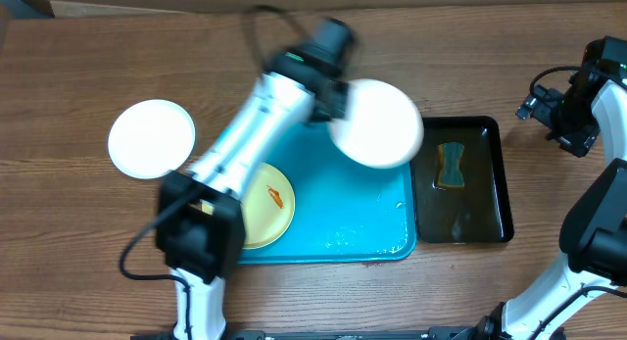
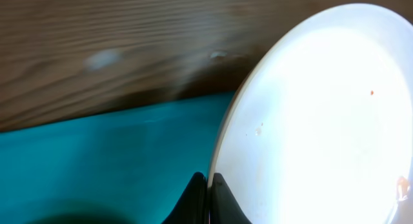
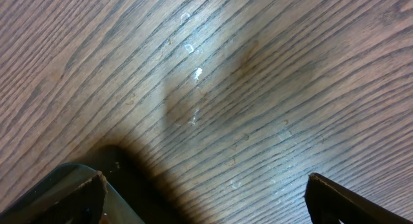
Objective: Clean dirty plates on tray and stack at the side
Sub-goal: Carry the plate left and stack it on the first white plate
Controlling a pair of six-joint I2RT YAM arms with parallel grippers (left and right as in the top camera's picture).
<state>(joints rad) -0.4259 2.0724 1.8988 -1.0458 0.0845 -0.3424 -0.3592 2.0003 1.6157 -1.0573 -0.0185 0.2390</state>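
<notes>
Rim of white plate (image 1: 377, 122) pinched in left gripper (image 2: 208, 185); sponge (image 1: 451, 166) lies just right of it, nearer gaping right gripper (image 3: 206, 195).

black tray (image 1: 482, 211) holding a sponge (image 1: 450, 165), wooden table (image 1: 78, 56)

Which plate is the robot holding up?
The white plate pinched by the left gripper; the other white plate and the yellow plate lie untouched.
</notes>
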